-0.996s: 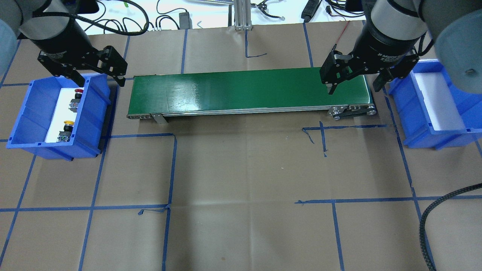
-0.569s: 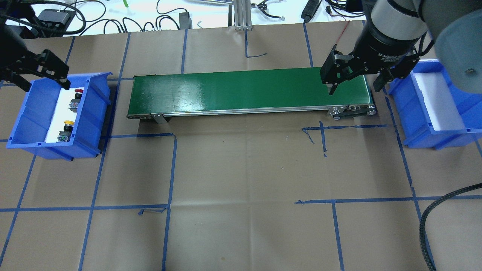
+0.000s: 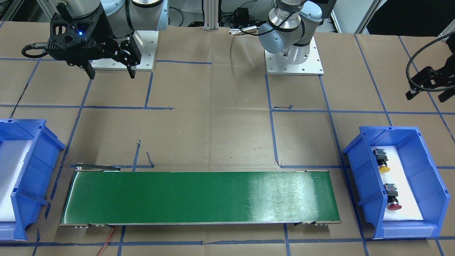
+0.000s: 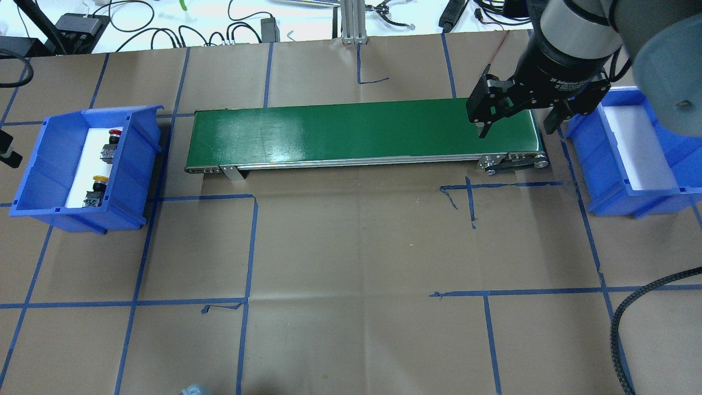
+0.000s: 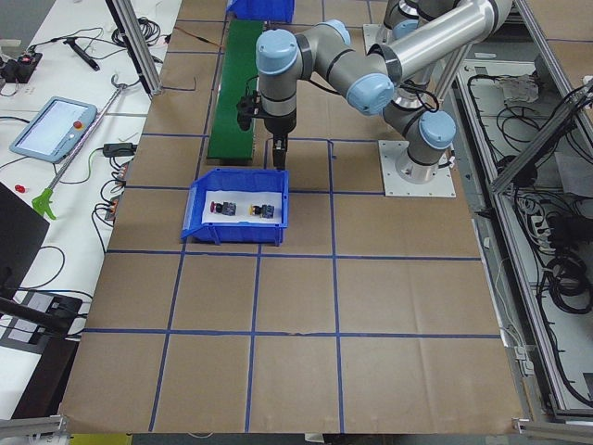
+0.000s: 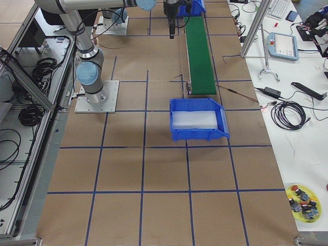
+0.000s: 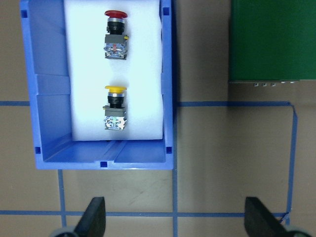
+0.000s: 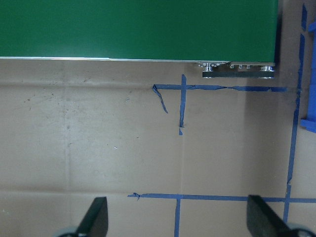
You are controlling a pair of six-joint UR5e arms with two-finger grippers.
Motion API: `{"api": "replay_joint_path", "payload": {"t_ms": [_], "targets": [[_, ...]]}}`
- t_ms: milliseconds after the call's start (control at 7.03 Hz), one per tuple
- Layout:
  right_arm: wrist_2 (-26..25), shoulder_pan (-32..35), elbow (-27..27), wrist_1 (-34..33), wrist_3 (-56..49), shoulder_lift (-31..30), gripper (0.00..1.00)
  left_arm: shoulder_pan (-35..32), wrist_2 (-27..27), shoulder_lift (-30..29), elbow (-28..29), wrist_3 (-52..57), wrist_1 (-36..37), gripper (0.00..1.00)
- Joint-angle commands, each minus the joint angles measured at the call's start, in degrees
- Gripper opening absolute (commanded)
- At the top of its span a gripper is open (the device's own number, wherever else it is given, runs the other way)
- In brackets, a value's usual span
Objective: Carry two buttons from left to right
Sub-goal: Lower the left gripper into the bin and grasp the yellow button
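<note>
In left bin [image 4: 38, 164], red button [image 4: 113, 135] and yellow button [image 4: 98, 184]; green conveyor [image 4: 362, 134] alongside.

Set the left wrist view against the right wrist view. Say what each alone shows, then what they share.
Only the left wrist view: the red-capped button and the yellow-capped button, lying on white foam in a blue bin. Only the right wrist view: the belt's roller bracket and a torn tape cross. Both: part of the green conveyor belt, brown paper with blue tape lines, and an open gripper at the bottom edge: the left gripper, the right gripper.
</note>
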Motion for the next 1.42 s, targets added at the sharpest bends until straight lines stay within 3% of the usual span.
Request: {"api": "replay_joint_path", "payload": {"t_ms": [0, 569, 1281], "targets": [[0.04, 0.00, 0.03, 0.04, 0.00, 0.00, 1.00, 1.52, -0.11, -2.88, -0.16, 1.72, 0.79, 0.99], [-0.05, 0.09, 0.03, -0.05, 0.09, 0.00, 1.00, -2.41, -0.64, -5.97, -5.77, -1.97, 16.05, 0.99], [0.04, 0.18, -0.06, 0.04, 0.26, 0.00, 1.00, -2.96, -0.99, -14.22, -7.98, -1.27, 23.11, 0.99]]}}
